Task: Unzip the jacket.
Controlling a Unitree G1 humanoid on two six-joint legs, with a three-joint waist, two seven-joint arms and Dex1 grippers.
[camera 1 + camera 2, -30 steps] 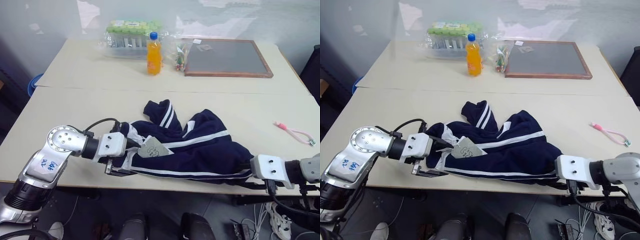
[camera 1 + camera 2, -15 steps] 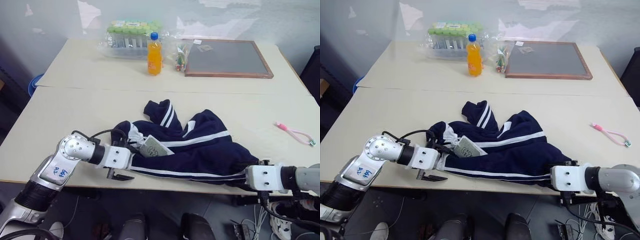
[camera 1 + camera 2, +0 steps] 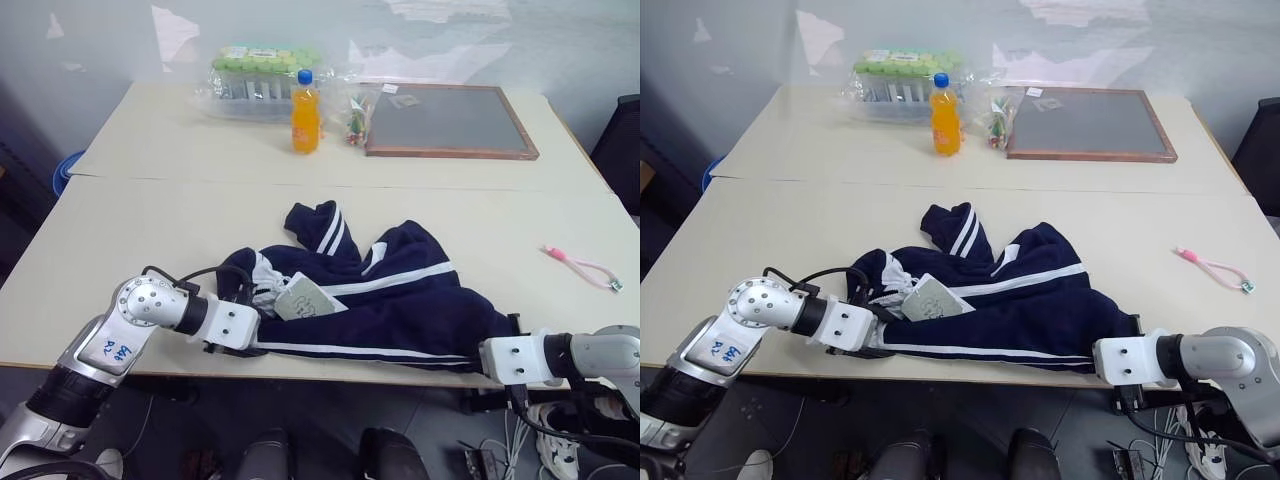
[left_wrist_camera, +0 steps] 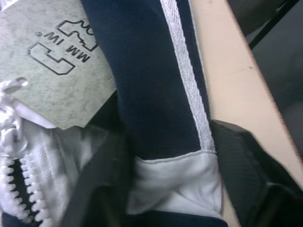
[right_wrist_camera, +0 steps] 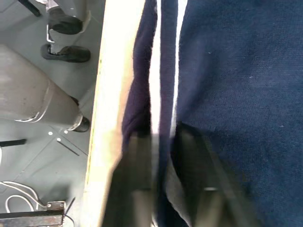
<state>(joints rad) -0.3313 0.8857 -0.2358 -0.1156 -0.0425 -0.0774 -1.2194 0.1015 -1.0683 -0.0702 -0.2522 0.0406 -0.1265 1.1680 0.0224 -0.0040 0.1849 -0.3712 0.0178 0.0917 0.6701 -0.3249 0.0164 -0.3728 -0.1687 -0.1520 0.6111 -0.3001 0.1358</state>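
Jacket (image 3: 390,300) lies crumpled on the near counter (image 3: 150,230), close to its front edge, long axis running side to side along that edge. Collar end with the grey-green tag (image 3: 306,298) points toward our left arm; the hem end points toward our right arm.

Left gripper (image 3: 240,330) sits at the collar end. In the left wrist view its jaws stand on either side of a fold of navy fabric with the white stripe and a white trim edge; we read them as partly closed around it, though a firm pinch is not certain. The white zipper teeth (image 4: 21,189) show just beside the jaws, next to the tag, already slightly parted at the top.

Right gripper (image 3: 1120,362) sits at the hem end, at the counter's front edge. The right wrist view shows its jaws shut on the striped edge of the jacket, fabric pinched between them.

Relation that matters: the zipper opening lies right by the left jaws, well apart from the right jaws. We judge the left arm is the nearer one for the slider, with the right anchoring the far end so the zip line can be tensioned along the long axis. We cannot make out the slider itself.

Orange bottle (image 3: 305,95) and framed board (image 3: 450,120) sit on the far counter, well apart.
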